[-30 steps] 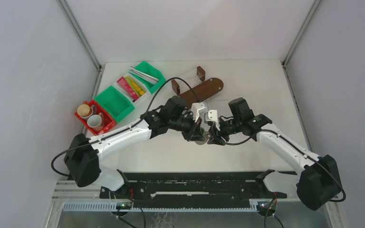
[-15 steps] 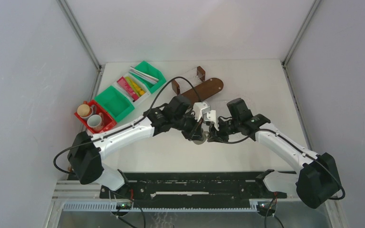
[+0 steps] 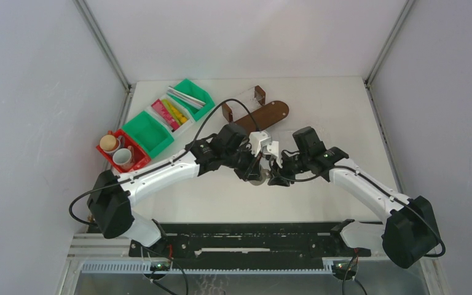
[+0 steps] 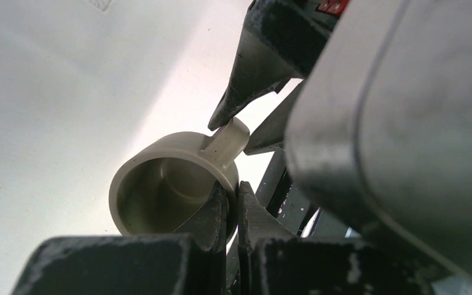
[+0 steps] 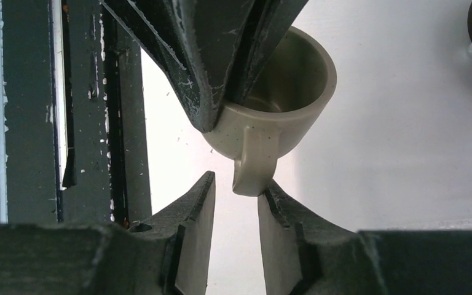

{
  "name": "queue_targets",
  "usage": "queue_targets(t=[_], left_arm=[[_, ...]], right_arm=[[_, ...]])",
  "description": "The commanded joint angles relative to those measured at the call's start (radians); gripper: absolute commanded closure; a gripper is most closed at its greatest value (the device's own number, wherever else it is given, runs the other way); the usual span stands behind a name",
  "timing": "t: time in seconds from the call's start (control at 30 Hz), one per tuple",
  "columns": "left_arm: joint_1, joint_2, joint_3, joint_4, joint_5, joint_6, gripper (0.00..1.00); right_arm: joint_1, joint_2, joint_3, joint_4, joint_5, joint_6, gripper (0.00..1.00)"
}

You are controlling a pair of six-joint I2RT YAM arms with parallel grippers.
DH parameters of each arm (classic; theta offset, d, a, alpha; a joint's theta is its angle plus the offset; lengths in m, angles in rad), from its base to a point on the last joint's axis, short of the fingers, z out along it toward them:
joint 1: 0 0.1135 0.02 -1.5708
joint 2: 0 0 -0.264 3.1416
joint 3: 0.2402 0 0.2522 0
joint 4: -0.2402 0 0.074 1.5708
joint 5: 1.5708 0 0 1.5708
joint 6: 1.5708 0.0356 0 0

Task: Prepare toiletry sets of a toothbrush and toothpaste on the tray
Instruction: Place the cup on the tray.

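Left pincer (image 4: 228,206) clamped; right pincer (image 5: 238,192) parted.

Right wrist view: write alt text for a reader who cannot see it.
A grey-beige mug hangs over the white table, pinched at its rim by the left hand from above. Its handle points down between the right hand's open fingers, which flank its tip without clamping it.

left arm (image 3: 160,174), right arm (image 3: 369,187): white links, black joints | cables (image 3: 224,102): black | pincer fingers (image 5: 190,246): dark, scuffed
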Motion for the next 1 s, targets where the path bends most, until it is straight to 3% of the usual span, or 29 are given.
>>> queue_targets(t=[0.0,0.47,0.97], left_arm=[[-0.029,0.003,0.053,0.05,-0.003,0.027,1.0],[-0.027,0.002,0.044,0.077,0.005,0.008,1.0],[-0.002,-0.06,-0.022,0.181,0.069,-0.029,1.0]], right_arm=[[0.003,-0.014,0.061,0.067,-0.033,0.073,0.6],[-0.032,-0.037,0.056,0.144,-0.025,0.187,0.61],[-0.036,-0.032,0.071,0.047,-0.131,0.081,0.54]])
